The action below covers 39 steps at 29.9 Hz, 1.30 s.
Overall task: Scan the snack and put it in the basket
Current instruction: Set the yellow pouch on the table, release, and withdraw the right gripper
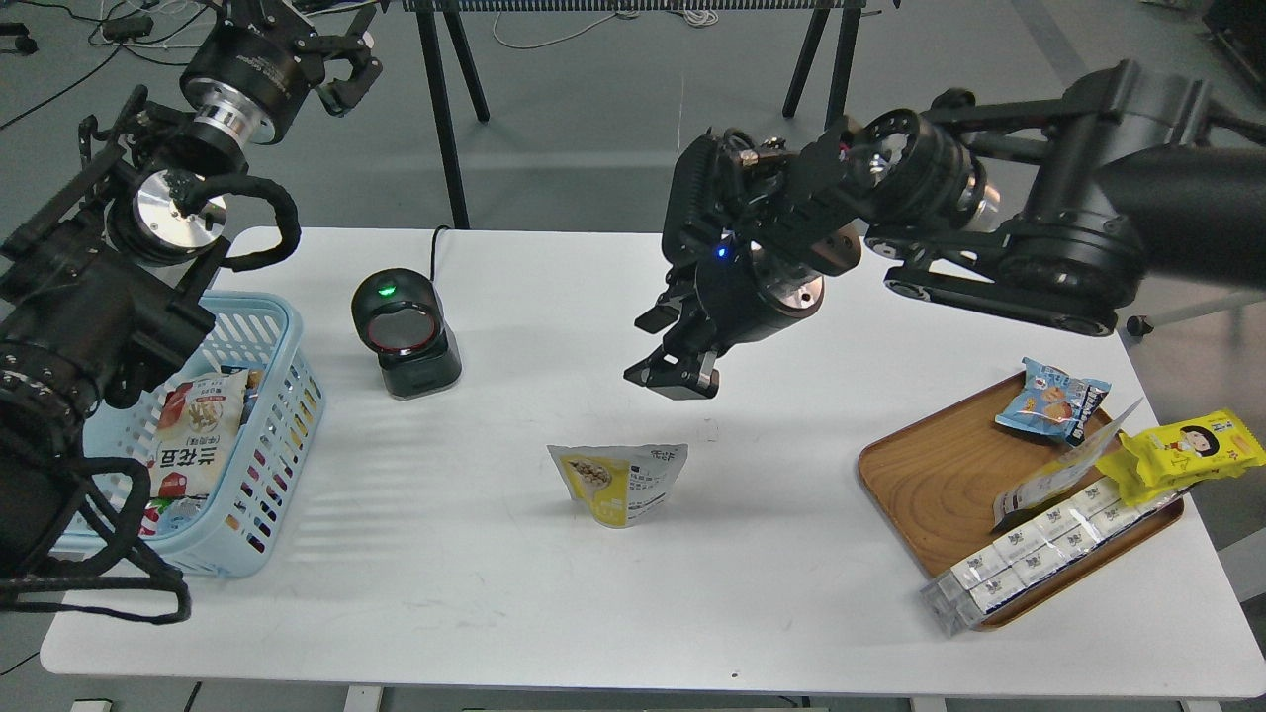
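The flat yellow-and-white bean pouch (620, 482) stands alone mid-worktop, so the right arm's fingers (675, 376), apart and holding nothing behind it and to its right, should move up and away gently, so it does not tip over.

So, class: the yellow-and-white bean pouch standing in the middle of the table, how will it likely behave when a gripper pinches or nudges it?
The snack looks like thin film with a slightly bent top edge, so it probably flexes when pinched. It stands on a narrow base, so a nudge would likely tip it. It seems small and flat, probably light.
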Available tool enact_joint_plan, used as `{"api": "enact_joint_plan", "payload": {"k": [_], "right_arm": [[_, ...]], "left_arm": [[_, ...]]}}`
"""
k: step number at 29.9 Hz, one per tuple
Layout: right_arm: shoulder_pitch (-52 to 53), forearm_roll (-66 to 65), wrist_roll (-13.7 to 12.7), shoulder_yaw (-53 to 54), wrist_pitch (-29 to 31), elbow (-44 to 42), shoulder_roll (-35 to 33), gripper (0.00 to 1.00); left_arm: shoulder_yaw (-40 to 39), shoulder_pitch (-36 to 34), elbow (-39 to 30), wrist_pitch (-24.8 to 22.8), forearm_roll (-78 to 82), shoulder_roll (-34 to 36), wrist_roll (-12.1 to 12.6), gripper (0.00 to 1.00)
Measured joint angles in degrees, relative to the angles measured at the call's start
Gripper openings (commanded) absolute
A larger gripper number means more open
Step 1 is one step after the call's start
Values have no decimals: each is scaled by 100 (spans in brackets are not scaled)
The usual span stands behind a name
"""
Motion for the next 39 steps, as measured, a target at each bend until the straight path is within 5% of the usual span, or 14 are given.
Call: {"api": "enact_joint_plan", "payload": {"k": [9,23,39], "right_arm": [[250,544,0,413,7,348,-1078,96],[-1055,2790,-2,1740,-4,-1229,-2017,98],[-2345,7644,-1,1800,309,-3873,-2042,99]], "left_arm": [[4,-117,4,21,0,28,42,100],[540,-873,-336,-88,1464,379,40,100],[673,-1614,-2639,-83,4059,1358,-21,100]]}}
